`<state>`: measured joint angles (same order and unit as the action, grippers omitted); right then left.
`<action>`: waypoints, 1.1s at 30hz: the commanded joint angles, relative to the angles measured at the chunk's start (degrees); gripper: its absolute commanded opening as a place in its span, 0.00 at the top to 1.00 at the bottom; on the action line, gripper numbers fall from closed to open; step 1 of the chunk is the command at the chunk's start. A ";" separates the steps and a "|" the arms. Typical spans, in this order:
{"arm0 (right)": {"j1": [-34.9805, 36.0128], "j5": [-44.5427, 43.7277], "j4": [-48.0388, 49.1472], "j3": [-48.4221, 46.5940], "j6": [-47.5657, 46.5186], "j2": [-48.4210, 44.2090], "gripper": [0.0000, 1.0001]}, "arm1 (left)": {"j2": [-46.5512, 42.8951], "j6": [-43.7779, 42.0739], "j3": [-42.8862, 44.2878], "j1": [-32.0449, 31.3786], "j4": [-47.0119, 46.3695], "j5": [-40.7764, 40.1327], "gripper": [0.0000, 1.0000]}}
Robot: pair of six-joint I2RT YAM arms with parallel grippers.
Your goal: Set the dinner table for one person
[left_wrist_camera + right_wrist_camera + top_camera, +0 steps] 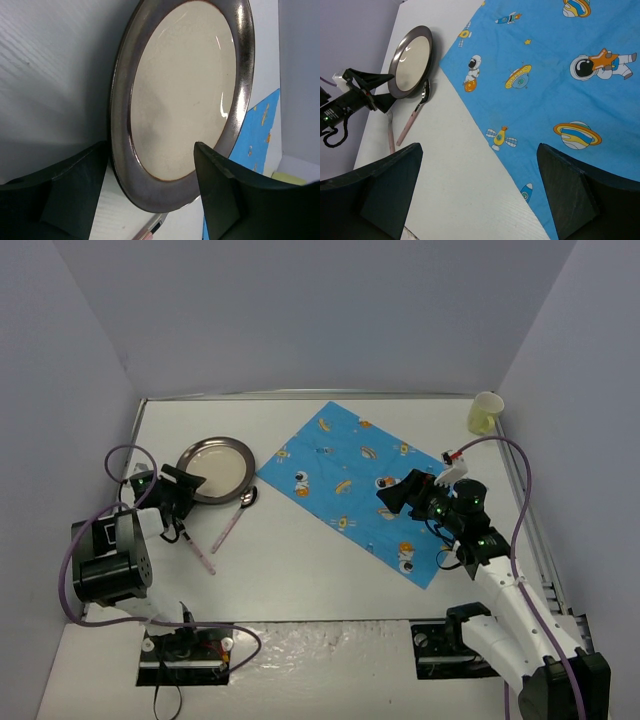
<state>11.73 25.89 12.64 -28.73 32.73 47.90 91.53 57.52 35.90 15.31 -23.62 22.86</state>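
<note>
Top external view: at left of frame, the left gripper [192, 480] holds its jaws apart astride the rim of a dark-rimmed plate [215, 468], not clamped on it. Right of centre, the right gripper [388, 498], jaws wide and empty, hovers over a blue astronaut-print cloth [340, 475]. Plate and cloth lie on the dinner table [300, 570], the white surface in the middle of the frame. A pink-handled spoon [233, 522] lies just beside the plate.

Plate [185, 90]: round, cream centre, dark metallic rim, lying on the white table [50, 75]. Left gripper [150, 145]: two dark fingers spread, one on each side of the plate's near rim. Blue printed cloth [257, 130]: at right edge. Pink utensil [144, 234]: below the plate, mostly cut off.
</note>
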 commanded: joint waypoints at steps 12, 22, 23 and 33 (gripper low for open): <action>0.75 -0.93 3.35 -0.63 -1.09 -0.52 0.05 | 1.00 1.44 1.90 -2.82 -2.56 -1.58 0.87; 0.75 -1.19 1.50 -2.27 -1.56 -1.89 0.05 | -7.67 1.30 4.27 -2.37 0.62 0.04 1.00; 0.75 -1.19 1.02 -2.64 -1.75 -2.13 0.05 | -10.33 1.42 4.75 -2.31 1.71 0.28 1.00; 0.75 -1.54 0.04 -3.57 -1.79 -3.38 0.05 | -19.30 5.26 6.76 -0.80 -0.10 5.20 1.00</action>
<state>12.10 24.86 10.20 -29.22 31.55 45.56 77.15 59.04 37.06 13.91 -12.87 22.46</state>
